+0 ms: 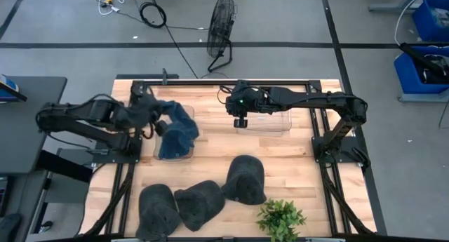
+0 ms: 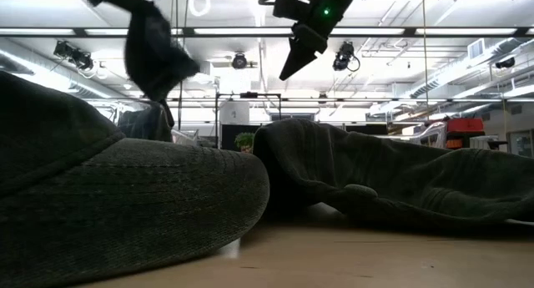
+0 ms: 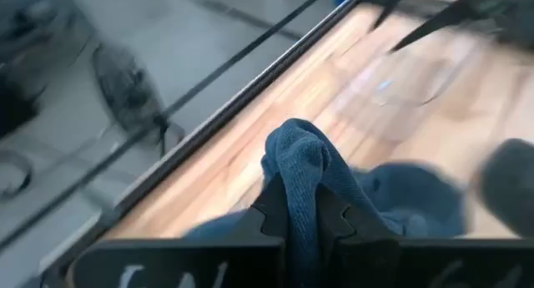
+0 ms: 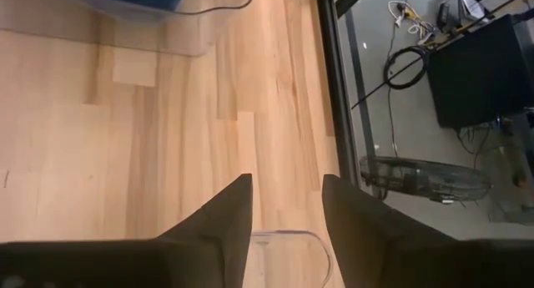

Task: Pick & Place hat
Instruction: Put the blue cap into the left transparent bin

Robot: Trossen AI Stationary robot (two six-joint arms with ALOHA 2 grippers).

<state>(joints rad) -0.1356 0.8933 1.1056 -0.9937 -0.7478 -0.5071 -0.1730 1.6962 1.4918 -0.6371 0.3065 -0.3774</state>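
Observation:
A blue hat (image 1: pixel 179 130) hangs from my left gripper (image 1: pixel 160 123) above a clear bin (image 1: pixel 174 152) on the table's left side. In the low view the hat (image 2: pixel 154 54) dangles high, clear of the table. In the left wrist view my left gripper (image 3: pixel 302 209) is shut on its cloth. My right gripper (image 1: pixel 240 121) hovers open over a second clear bin (image 1: pixel 270 124) near the far edge, touching nothing; its wrist view shows the gap between its fingers (image 4: pixel 286 196). Three dark grey hats (image 1: pixel 200 200) lie along the near edge. My left gripper pinches a bunched fold of the blue hat's cloth (image 3: pixel 299 167) between its two fingers. The fold stands up past the fingertips. The rest of the hat (image 2: pixel 158 67) hangs slack below the gripper, lifted clear of the table.
A small green plant (image 1: pixel 280 217) stands at the near right. The dark hats (image 2: pixel 125 188) fill the low view's foreground. A fan (image 1: pixel 221 31) and cables lie on the floor beyond the far edge. Bare wood (image 1: pixel 302 165) shows right of the hats.

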